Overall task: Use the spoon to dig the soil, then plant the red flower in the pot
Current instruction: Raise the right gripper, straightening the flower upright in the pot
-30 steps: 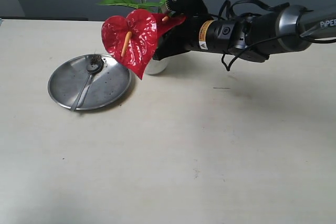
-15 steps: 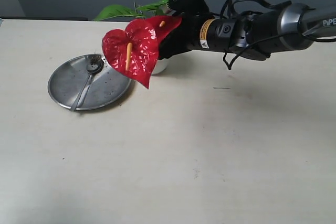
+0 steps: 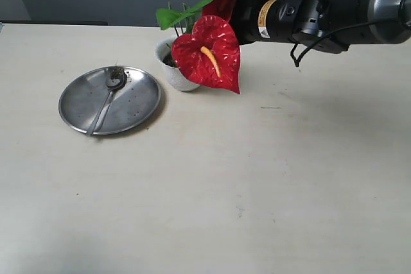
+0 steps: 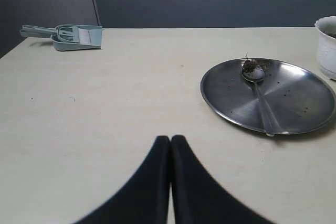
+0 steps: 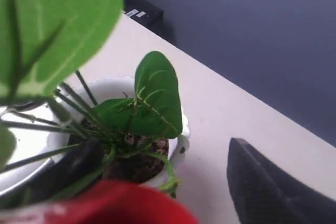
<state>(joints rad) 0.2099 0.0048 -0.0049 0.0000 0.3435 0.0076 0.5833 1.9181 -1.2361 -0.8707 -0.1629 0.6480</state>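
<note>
While red heart-shaped flower (image 3: 209, 52) leans from white scalloped pot (image 3: 172, 68), right end effector (image 5: 167, 148) apart above pot, left end effector (image 4: 170, 145) together; snagged leaf (image 5: 155, 95) could topple pot.

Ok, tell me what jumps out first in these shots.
The glossy red flower dominates, its stems in the white pot at the far side of the table, a black arm stretched in from the right behind it. Left of the pot lies a steel plate holding a spoon with a bit of soil.
</note>
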